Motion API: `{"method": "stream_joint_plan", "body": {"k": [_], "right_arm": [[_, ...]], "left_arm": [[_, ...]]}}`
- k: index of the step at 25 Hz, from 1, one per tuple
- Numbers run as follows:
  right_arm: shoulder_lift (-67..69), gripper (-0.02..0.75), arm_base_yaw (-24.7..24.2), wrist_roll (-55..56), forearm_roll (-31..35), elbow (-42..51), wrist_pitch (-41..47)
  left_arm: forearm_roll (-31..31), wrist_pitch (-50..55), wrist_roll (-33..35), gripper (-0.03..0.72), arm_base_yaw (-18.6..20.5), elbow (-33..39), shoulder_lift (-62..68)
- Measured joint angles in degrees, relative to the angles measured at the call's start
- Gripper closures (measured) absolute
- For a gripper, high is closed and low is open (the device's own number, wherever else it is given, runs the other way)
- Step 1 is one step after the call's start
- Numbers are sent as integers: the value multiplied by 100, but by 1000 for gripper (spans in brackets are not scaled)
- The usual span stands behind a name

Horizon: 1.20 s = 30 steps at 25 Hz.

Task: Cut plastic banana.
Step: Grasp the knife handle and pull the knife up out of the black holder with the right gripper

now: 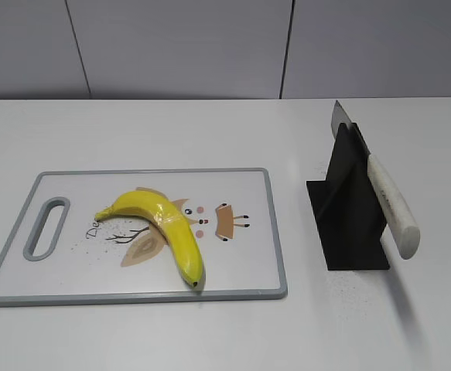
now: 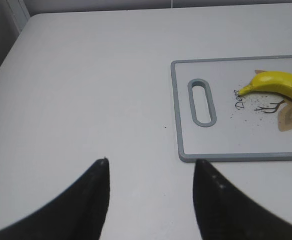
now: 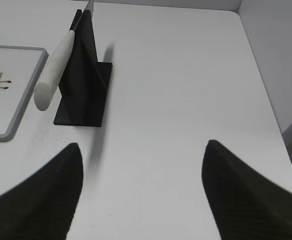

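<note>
Both pincers hover spread and empty above the white table (image 1: pixel 210 332).

Ahead and to the right of our left pincer (image 2: pixel 151 170) we see the banana (image 2: pixel 278 85) lying on a cutting board (image 2: pixel 178 125). Ahead-left of our right pincer (image 3: pixel 140 165), a white-handled knife (image 3: pixel 53 67) rests in a black stand (image 3: pixel 85 75).

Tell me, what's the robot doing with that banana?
Nothing yet. The plastic banana lies whole on the cutting board. The knife sits in its black stand to the right of the board, untouched. The left gripper hangs open over bare table left of the board, and the right gripper is open near the stand, holding nothing. Cutting has not started.
</note>
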State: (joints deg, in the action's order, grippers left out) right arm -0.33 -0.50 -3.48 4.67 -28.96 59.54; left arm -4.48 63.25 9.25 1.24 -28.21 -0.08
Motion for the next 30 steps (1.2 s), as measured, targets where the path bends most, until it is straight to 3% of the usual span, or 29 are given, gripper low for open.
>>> {"method": "stream_joint_plan", "body": {"k": [5, 15, 30], "right_arm": [[287, 177, 0, 0, -108, -254, -15], [2407, 183, 0, 0, -102, -888, -53], [5171, 209, -6, 0, 367, -2180, 242]], "left_arm": [[0, 0, 0, 174, 0, 0, 0], [0, 0, 0, 174, 0, 0, 0], [0, 0, 0, 189, 0, 0, 0]]}}
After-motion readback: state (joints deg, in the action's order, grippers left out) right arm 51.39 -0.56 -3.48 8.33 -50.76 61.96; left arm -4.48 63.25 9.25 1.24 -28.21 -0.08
